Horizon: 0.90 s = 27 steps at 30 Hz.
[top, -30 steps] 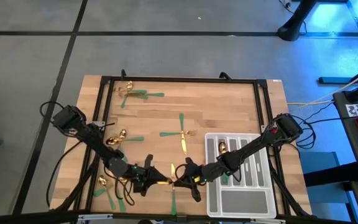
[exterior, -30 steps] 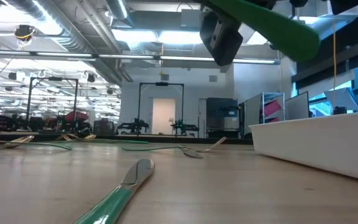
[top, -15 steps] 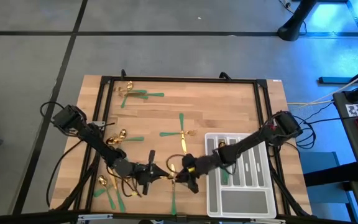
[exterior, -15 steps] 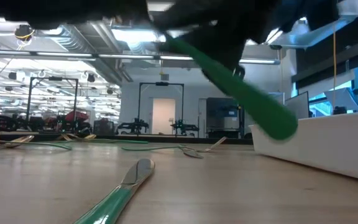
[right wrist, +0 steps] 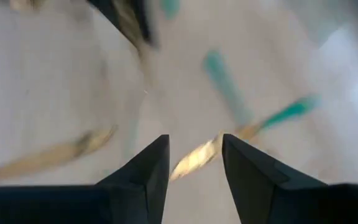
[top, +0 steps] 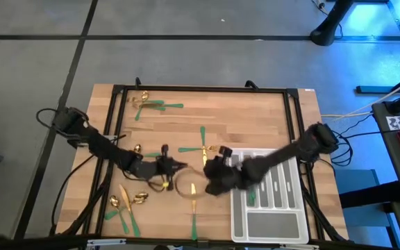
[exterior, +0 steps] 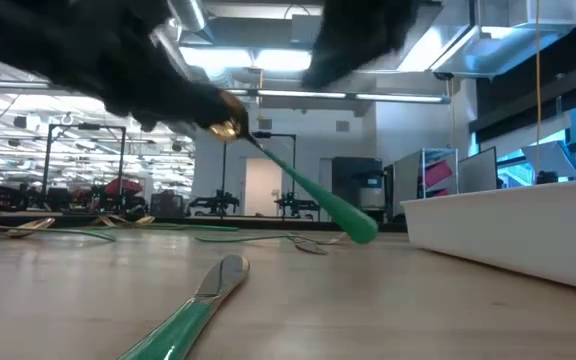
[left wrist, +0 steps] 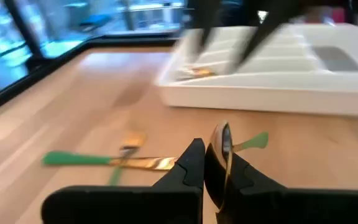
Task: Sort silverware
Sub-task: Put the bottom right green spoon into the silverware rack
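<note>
Clamping a gold-headed utensil (left wrist: pixel 224 144), possibly a spoon, left pincer (left wrist: pixel 205 163) mid-table, right pincer (right wrist: pixel 193 163) parted beside tray (top: pixel 292 226) edge.

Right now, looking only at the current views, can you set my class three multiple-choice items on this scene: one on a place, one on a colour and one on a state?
1. On which side of the table does the divided tray lie?
A. the left arm's side
B. the right arm's side
C. the far edge, in the middle

2. What colour are the silverware handles?
A. red
B. blue
C. green

3. What state is the left gripper in?
A. shut on a piece of silverware
B. wide open and empty
C. shut on the tray's rim

Answers:
1 is B: the high view shows the tray at the near right, under the right arm.
2 is C: every handle in view is green, with a gold head.
3 is A: the left wrist view shows a gold head pinched between its fingers.
</note>
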Available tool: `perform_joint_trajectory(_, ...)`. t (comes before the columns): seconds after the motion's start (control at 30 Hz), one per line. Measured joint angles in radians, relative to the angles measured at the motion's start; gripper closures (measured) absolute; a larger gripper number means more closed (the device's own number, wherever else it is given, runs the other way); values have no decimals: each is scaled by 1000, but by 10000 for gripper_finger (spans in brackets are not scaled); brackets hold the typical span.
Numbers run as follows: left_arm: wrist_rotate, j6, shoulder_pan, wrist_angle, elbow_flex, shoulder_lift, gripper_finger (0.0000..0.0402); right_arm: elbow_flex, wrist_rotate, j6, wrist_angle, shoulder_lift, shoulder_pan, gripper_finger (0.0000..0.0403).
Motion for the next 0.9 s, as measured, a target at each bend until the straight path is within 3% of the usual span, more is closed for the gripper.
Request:
perform_joint_trajectory(0.1, -3, -97, 36, 5, -42, -27, 401, 2, 300, -54, 26, 20, 99, 261)
perform_joint_trajectory(0.17, 1, -161, 51, 12, -58, -33, 400, 1, 371, -78, 26, 44, 143, 270)
perform_joint_trajectory(0.4, 1, -156, 53, 82, -63, -29, 398, -8, 218, -79, 239, 112, 132, 277)
perform_joint_trajectory(0.5, 0, -149, 53, 86, -63, -29, 399, -8, 163, -110, 279, 145, 86, 252)
perform_joint_trajectory(0.73, -3, -150, 54, 81, -63, -28, 398, -8, 149, -128, 285, 171, -24, 182)
perform_joint_trajectory(0.9, -3, -153, 54, 80, -63, -28, 395, -8, 86, -140, 313, 200, -58, 202)
